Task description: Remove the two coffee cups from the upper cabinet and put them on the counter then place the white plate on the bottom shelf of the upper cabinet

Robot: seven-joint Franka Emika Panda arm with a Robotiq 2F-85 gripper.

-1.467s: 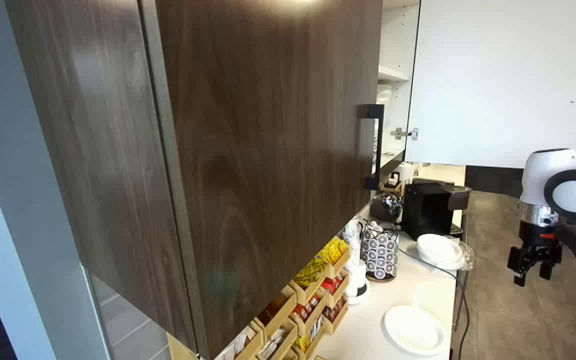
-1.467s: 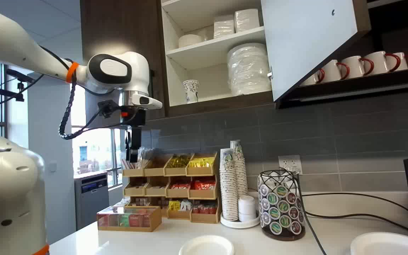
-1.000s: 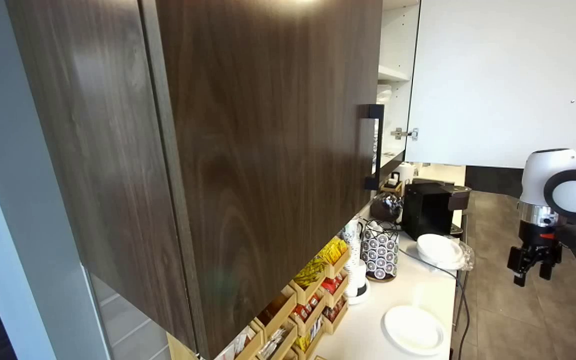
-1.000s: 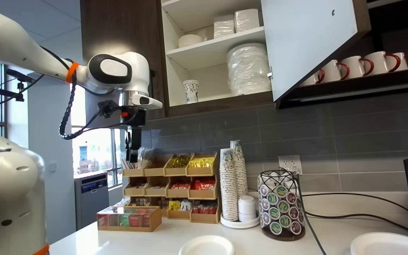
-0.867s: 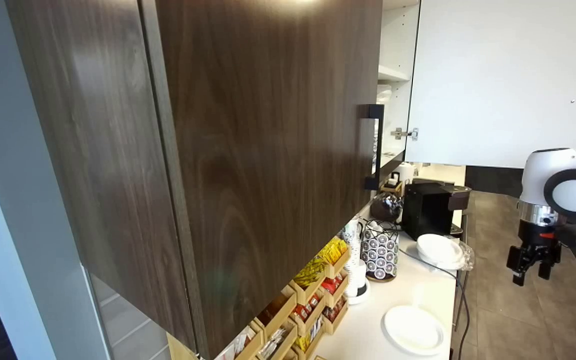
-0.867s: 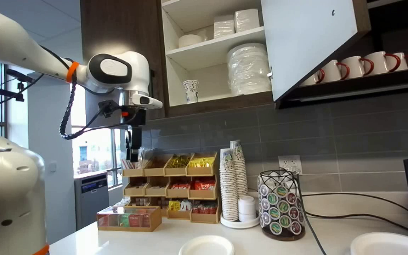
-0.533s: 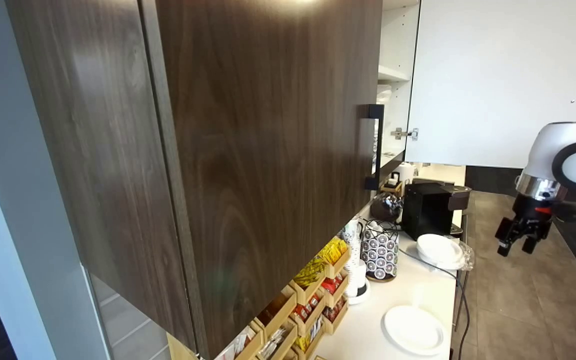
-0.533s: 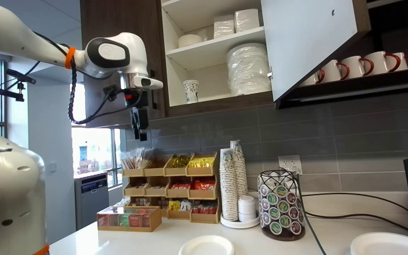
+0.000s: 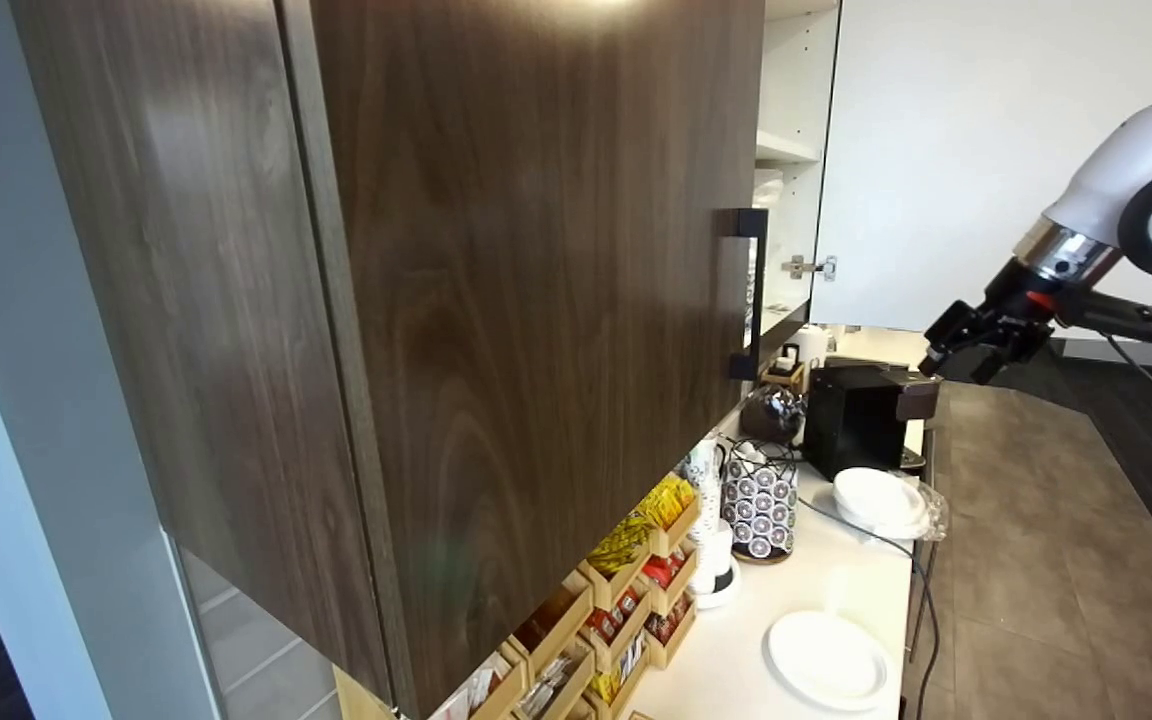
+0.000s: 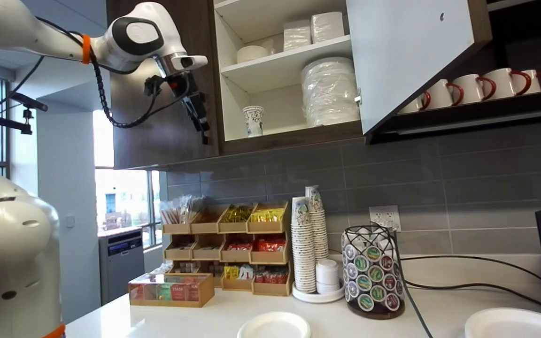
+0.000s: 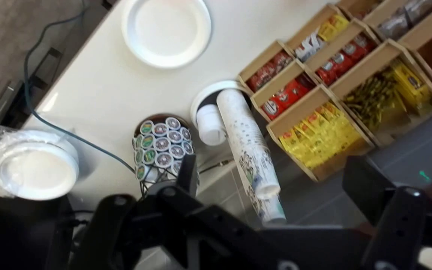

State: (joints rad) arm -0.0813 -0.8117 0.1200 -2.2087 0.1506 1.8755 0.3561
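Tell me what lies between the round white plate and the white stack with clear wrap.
In the wrist view, a dark cable crosses the otherwise bare counter between the white plate and the white stack.

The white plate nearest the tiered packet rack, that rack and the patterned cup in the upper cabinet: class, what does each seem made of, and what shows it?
White plate: perhaps coated paper or plastic; smooth, uniform white, soft sheen.
Packet rack: likely wood or bamboo; matte tan boards.
Patterned cup: likely paper, finish unclear; printed white wall, resembling the stacked cups.
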